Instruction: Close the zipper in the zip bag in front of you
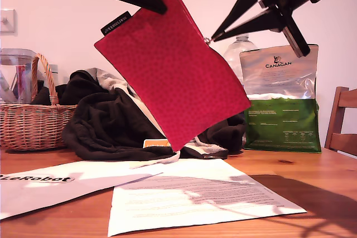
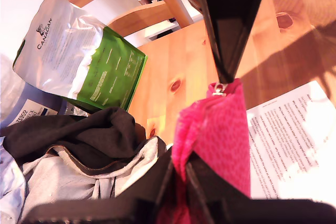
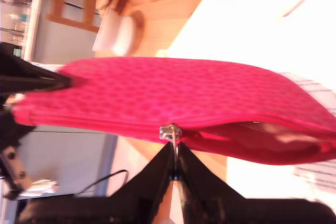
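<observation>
The zip bag [image 1: 170, 71] hangs in the air above the counter [image 1: 312, 182], tilted. Its high corner is towards the exterior view's left and its low corner dangles near the heap of dark clothing [image 1: 111, 126], over the printed sheets [image 1: 195, 193].

My first pincer [image 1: 159, 5] is clenched on the top corner, just beside the black label [image 1: 115, 23]. In its own wrist view the pink cloth bunches between the fingertips. My second pincer [image 3: 173, 148] comes in from the exterior view's right and is clamped on the silver pull tab [image 3: 170, 132], part-way along the zipper [image 3: 105, 121].

Between the held corner and the tab the teeth look joined. Beyond the tab the mouth gapes and the paler lining shows.

The bag looks light, thin and floppy, and it drapes flat from the corner and the tab with no sign of anything heavy inside. Cloth this soft will probably buckle and follow the tab if the edge goes slack. So I would say the corner hold is what matters, keeping the zipper line taut against the pull.

The tab is small, smooth metal and could slip out of the fingertips. The dotted fabric should give better friction. The best places to hold are the two already taken, the seamed corner and the tab itself. Drawing the tab straight along the edge and away from the corner hold seems the way to close the rest.
</observation>
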